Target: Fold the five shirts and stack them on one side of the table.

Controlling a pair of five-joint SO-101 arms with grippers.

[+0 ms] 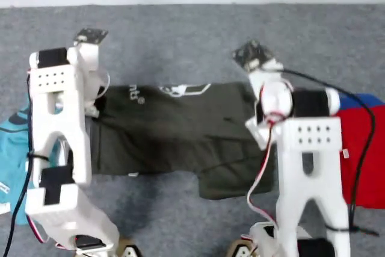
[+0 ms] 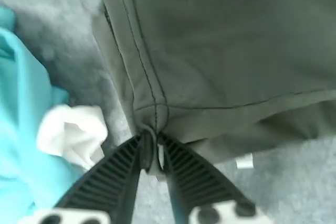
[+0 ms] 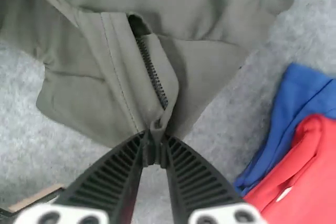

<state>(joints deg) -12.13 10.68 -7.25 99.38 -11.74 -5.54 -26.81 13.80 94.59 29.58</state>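
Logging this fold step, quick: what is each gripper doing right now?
Left gripper: closed on the hem of the olive shirt.
Right gripper: closed on a fold of the same olive shirt.

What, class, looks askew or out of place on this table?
The olive shirt is folded unevenly: a flap juts out near the right gripper, which pinches it. The teal shirt lies bunched beside it.

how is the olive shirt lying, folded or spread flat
Partly folded: the olive shirt shows doubled layers, with the left tool and right tool each pinching an edge.
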